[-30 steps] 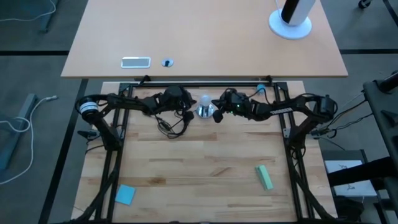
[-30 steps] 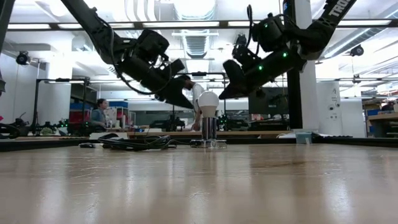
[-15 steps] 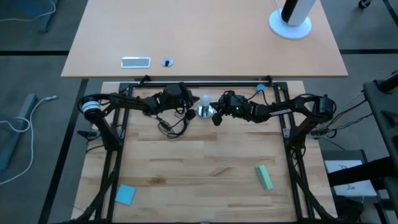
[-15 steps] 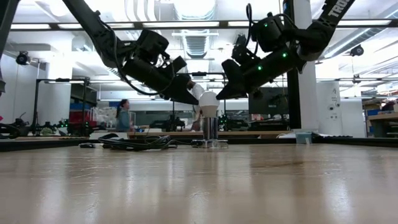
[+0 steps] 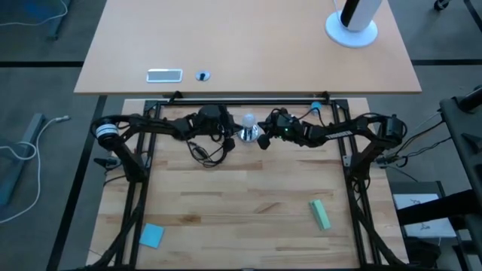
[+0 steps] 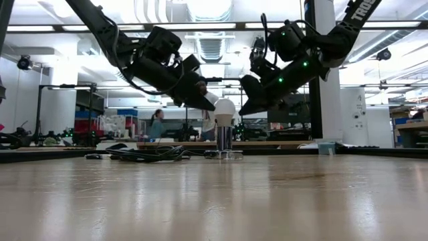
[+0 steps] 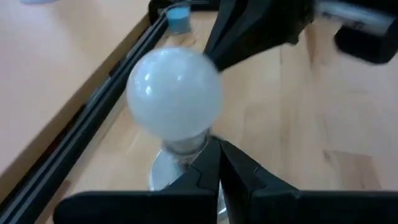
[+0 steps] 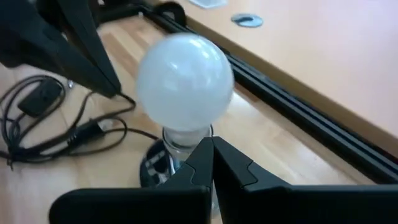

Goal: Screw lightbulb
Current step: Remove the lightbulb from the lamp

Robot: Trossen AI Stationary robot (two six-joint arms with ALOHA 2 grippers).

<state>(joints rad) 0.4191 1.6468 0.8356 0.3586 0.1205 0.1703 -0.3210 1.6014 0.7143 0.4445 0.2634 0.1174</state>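
The frosted-white lightbulb (image 5: 248, 121) stands upright with its base in the round silver socket (image 5: 247, 135), which rests on the table near the far edge; both also show in the low view, the lightbulb (image 6: 224, 108) above the socket (image 6: 225, 137). My left gripper (image 6: 207, 102) is shut, its tip slanting down at the bulb's left side. My right gripper (image 6: 244, 109) is shut, its tip slanting down just right of the bulb. In the left wrist view my left gripper's tips (image 7: 217, 158) stand before the lightbulb's neck (image 7: 186, 142); in the right wrist view my right gripper's tips (image 8: 211, 152) stand before the lightbulb (image 8: 185, 81). My left gripper's shut fingertips (image 6: 208, 100) stand right at the upper left side of the bulb's glass (image 6: 217, 106), coming slanting from above and the table's left. I cannot tell whether they touch it. The bulb stays upright in the socket.
The socket's black cord (image 5: 207, 150) lies coiled under the left arm. The dark far rail (image 5: 248, 102) runs just behind the bulb. A green block (image 5: 320, 214) and a blue square (image 5: 151, 235) lie toward the near edge. People move in the room behind (image 6: 157, 124).
My left gripper has moved a little toward the near edge, still at the bulb's left side, and stays shut. My right gripper has edged toward the bulb, then drawn back a little and lower. The bulb has kept upright in the socket.
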